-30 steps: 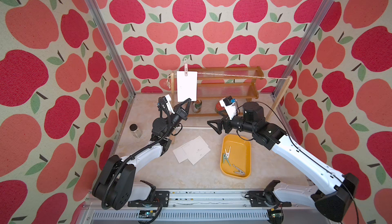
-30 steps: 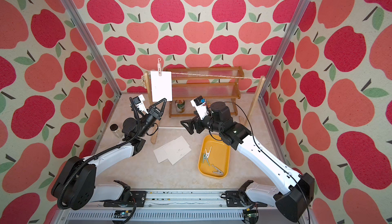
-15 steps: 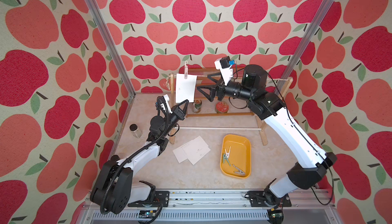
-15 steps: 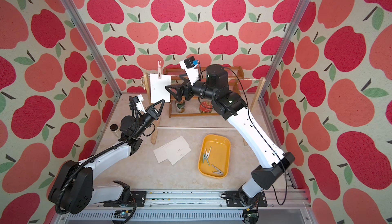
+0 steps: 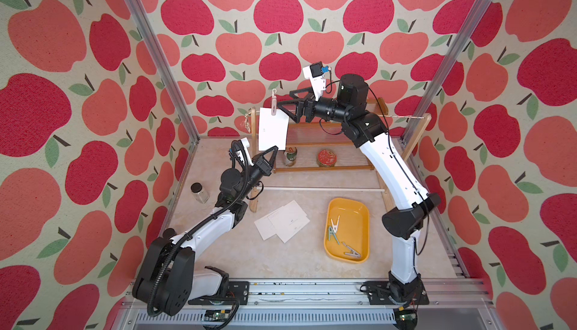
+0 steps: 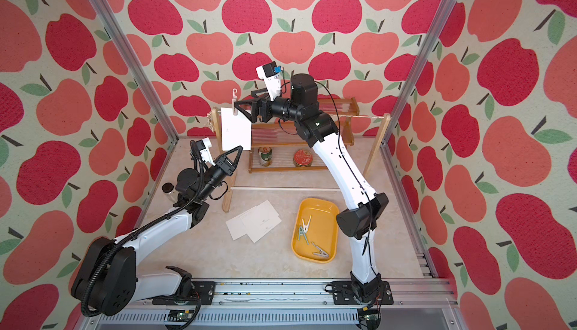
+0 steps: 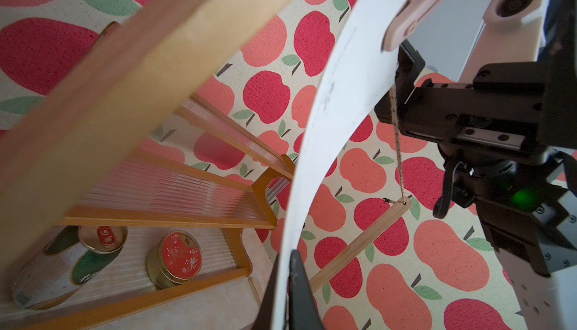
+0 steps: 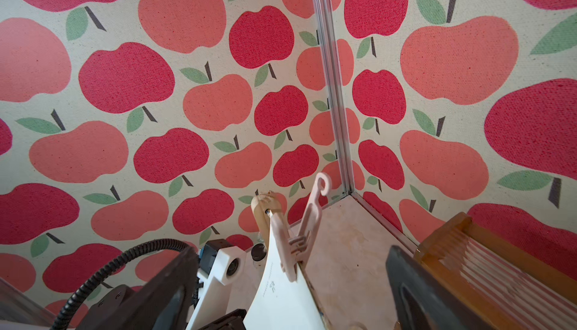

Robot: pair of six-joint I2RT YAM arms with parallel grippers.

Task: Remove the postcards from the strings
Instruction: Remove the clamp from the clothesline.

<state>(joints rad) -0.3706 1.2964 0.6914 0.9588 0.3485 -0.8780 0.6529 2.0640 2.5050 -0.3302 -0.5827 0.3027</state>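
Two arms meet at the left end of the light wooden rack [image 5: 253,203] in both top views. L arm: elbow low, forearm angled up. The left gripper [image 5: 274,149] is pinched closed on the bottom edge of the white rectangular paper postcard [image 5: 273,128] hanging at that end. R arm: arched high, forearm about level w/ the rack's thin beige twisted string [image 5: 402,116]. The right gripper [image 5: 284,98] is spread wide w/ nothing in it, just beside the pale pink plastic peg [image 5: 273,103] clipping the card to the string. The string is bare toward the rack's right upright. In front of the rack, on the table, lie overlapping loose white postcards [image 5: 284,223] and, apart from them, a yellow plastic tray [image 5: 352,219] w/ pegs.

Left wrist view: the card [image 7: 340,125] bows, its lower edge caught between dark fingers [image 7: 301,297]. The string [image 7: 398,144] runs to the rack's far upright.

Right wrist view: the peg [image 8: 299,234] stands on the card's top edge. A spread finger [image 8: 415,291] sits off to its side, w/ a gap between.
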